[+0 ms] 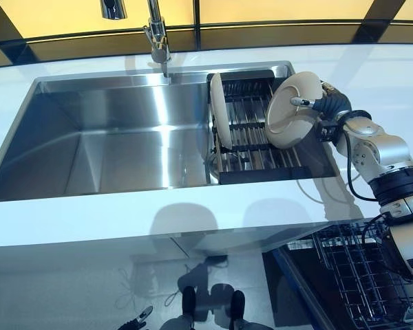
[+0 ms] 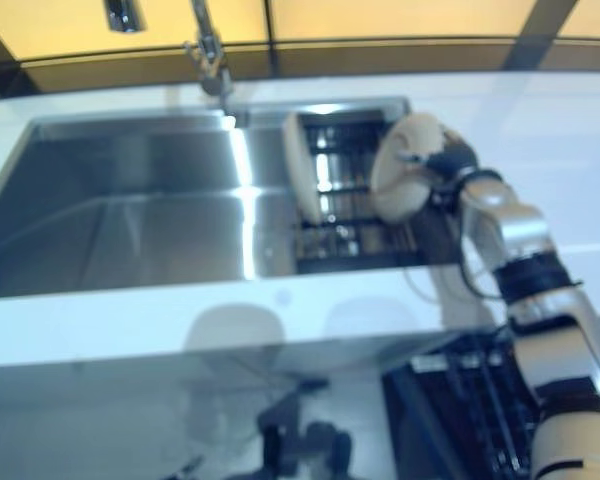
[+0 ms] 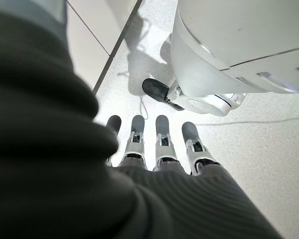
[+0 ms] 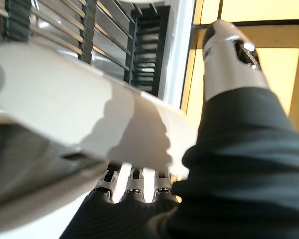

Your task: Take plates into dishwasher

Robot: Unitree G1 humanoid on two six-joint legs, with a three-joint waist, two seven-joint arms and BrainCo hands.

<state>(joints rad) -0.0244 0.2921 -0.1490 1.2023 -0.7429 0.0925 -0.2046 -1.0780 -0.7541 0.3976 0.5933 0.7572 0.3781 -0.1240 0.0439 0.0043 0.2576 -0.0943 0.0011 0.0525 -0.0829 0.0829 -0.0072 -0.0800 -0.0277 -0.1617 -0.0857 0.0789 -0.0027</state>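
The right hand [image 1: 321, 104] grips a cream plate [image 1: 290, 110] by its rim, thumb on the face that looks toward the camera and fingers [image 4: 132, 185] curled behind it, so the plate is pinched between them and held tilted on edge above the right end of the black drying rack [image 1: 256, 141]. The rack sits inside the right part of the stainless steel sink [image 1: 110, 137], against its right wall. A second plate [image 1: 219, 110] stands upright on edge in the rack's left side, well apart from the held one, with bare slats between them. The faucet [image 1: 157, 34] rises from the white countertop [image 1: 76, 216] at the sink's far edge, near the middle. Below the countertop's near right corner, the wire basket of the open dishwasher [image 1: 361, 265] shows, with no plate visible in it. The left hand [image 3: 159, 144] hangs low beside the robot over the speckled floor [image 3: 269, 149], its fingers straight and side by side, holding nothing.
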